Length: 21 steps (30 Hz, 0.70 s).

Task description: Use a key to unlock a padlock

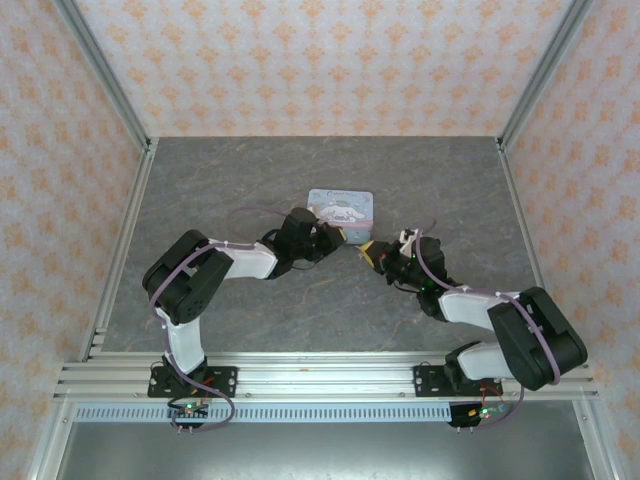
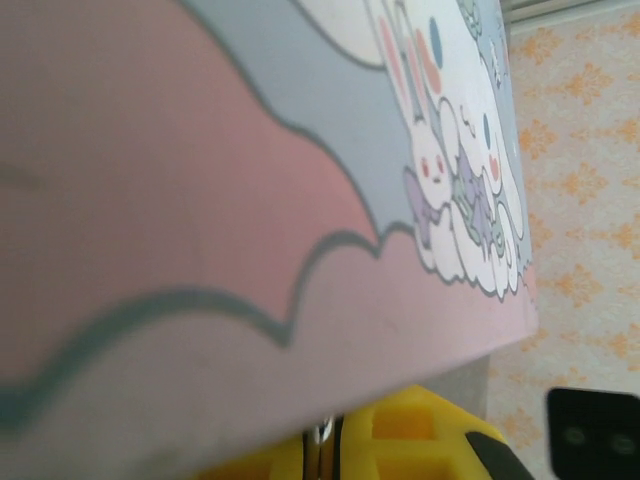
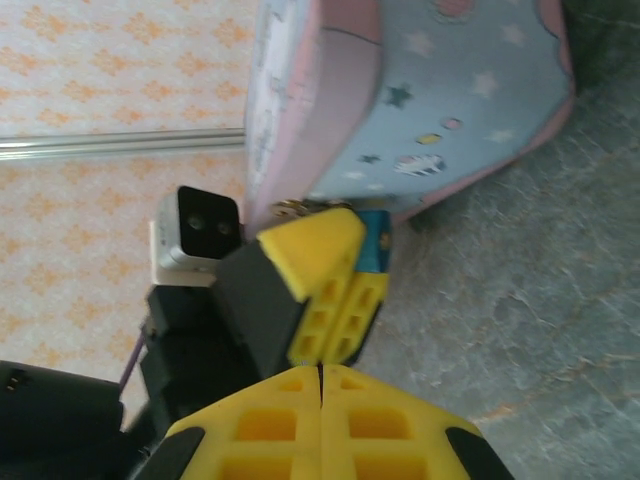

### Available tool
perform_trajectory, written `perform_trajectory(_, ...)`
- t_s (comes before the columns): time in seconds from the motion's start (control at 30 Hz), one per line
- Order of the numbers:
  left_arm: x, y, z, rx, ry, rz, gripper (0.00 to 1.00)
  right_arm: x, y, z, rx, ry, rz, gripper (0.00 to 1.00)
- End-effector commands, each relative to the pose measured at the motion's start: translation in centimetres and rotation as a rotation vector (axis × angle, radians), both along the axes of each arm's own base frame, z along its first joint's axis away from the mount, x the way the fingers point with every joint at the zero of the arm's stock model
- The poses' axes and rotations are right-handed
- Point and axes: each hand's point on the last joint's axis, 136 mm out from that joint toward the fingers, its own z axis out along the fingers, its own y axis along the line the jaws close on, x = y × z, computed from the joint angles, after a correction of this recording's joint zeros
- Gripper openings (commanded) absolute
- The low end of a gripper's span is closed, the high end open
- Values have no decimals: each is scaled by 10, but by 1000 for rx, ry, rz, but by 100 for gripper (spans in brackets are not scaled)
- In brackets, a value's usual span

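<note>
left gripper jaws pinching padlock, touching tin corner; right gripper jaws pressed together close by, can't tell if gripping key. Step likely key alignment; next needs fine aim into keyhole

left gripper: jaws closed | right gripper: jaws closed | both arms reach inward, tips nearly meeting

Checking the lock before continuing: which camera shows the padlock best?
Right wrist: the padlock is a clear blue block at the tin's edge, beside a yellow finger. From above it is too small to tell; left wrist, too blurred.
</note>
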Motion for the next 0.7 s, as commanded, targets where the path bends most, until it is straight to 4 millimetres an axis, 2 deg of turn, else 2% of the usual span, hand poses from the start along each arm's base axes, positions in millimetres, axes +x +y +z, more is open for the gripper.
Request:
perform_trajectory(0.0, 3, -6, 31, -97, -23, -30, 0, -3, -1, -2, -1, -41, -8, 0)
perform_trajectory(0.1, 5, -6, 36, -121, -21, -31, 0, -6, -4, -7, -7, -28, -25, 0)
perform_trajectory(0.33, 4, -7, 45, -171, -22, -27, 0, -8, 0, -6, 11, -19, -32, 0)
perform_trajectory(0.67, 0, -1, 55, -213, -1, 16, 0, 1, 4, 11, 75, -24, -83, 0)
